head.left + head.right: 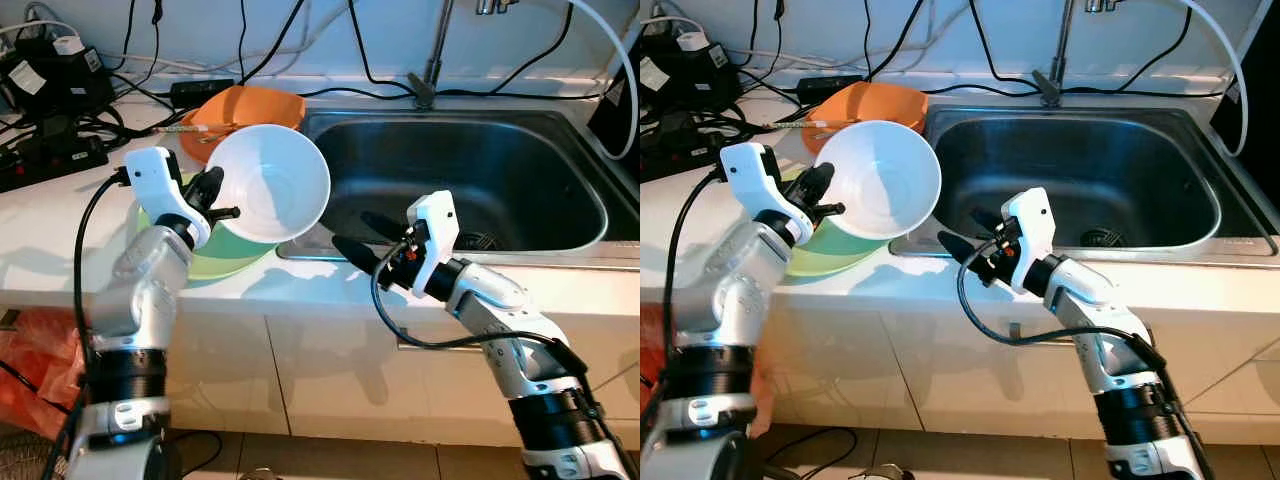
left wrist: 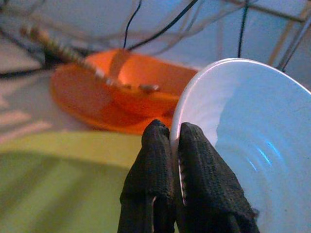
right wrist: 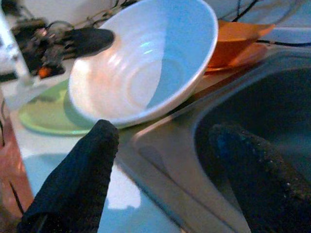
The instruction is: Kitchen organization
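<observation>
1. Left gripper point(image 1: 222, 197) is pinched shut on the rim of the white bowl point(image 1: 272, 182), one finger inside the lip, one outside. The bowl is lifted and tipped on edge, mouth toward the sink point(image 1: 520, 130), hanging over the green plate point(image 1: 215, 260) at the sink's left edge.
2. Right gripper point(image 1: 362, 240) hovers over the sink's front-left rim, fingers spread wide, holding nothing, pointed at the bowl.
3. Likely step: move the bowl off the counter stack toward the sink, or hand it to the right arm. Can't tell which.
4. To do it well: a rim pinch is a single-point hold on a glossy surface, so move slow and avoid wrist roll, or the bowl may pivot in the fingers.
5. Keep the low edge clear of the plate and the steel sink lip; a knock there could break the hold.
6. If handing over, the right fingers should straddle the opposite rim and close before the left lets go.
7. Bowl: smooth, glazed-looking, deep and round, faint concentric rings inside, thin rim. Probably slippery and brittle.
8. Plate: pale green, shallow, matte sheen, sitting flat on the white counter point(image 1: 50, 250).
9. Orange dish point(image 1: 255, 105) behind: plastic-looking, a stick-like utensil point(image 2: 68, 56) resting across it.
10. Sink: brushed steel, rounded corners, drain point(image 1: 480, 240) at front right. Black cables point(image 1: 60, 130) clutter the back left.
</observation>
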Controlling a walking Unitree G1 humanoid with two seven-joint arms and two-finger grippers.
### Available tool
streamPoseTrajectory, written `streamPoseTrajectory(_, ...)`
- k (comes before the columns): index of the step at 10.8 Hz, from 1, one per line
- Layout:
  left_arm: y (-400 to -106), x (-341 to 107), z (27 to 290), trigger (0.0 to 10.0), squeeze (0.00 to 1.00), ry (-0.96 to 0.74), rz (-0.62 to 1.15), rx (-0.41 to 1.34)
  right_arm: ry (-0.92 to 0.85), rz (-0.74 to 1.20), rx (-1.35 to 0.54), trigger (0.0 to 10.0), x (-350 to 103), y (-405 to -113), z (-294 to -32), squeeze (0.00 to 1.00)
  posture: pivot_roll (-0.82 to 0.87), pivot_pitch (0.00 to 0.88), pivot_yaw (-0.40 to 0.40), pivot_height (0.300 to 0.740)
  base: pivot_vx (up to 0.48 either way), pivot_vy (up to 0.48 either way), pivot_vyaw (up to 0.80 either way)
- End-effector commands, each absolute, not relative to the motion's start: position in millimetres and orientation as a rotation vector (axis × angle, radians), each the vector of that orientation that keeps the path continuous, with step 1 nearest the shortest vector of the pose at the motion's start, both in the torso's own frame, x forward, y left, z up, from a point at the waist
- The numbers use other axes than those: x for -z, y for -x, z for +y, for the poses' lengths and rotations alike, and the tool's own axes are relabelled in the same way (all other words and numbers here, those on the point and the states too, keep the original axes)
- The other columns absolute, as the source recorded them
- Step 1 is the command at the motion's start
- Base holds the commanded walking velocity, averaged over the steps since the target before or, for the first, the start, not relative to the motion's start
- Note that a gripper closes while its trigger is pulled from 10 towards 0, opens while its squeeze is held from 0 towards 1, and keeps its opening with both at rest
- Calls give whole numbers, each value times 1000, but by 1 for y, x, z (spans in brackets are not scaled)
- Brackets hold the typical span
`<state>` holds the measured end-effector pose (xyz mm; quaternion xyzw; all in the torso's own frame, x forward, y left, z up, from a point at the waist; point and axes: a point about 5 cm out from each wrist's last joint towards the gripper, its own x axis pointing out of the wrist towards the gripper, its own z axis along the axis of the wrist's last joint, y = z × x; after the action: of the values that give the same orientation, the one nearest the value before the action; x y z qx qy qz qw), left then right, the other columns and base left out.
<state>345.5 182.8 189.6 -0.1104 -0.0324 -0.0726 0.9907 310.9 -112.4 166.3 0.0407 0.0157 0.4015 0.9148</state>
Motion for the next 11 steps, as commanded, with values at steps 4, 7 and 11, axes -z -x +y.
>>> streamPoseTrajectory(4,-339,-202,163,0,0,97,-245,211,-312,29,-763,10000,-182,-324,-107,0,112,16,51,740,0,0,0)
streamPoseTrajectory(7,-336,-216,154,0,0,68,-360,236,-364,49,-713,10000,-184,-334,-101,0,118,8,50,740,0,0,0)
streamPoseTrajectory(11,-334,-227,149,0,0,78,-424,256,-365,23,-521,10000,-189,-357,-113,0,119,12,48,740,0,0,0)
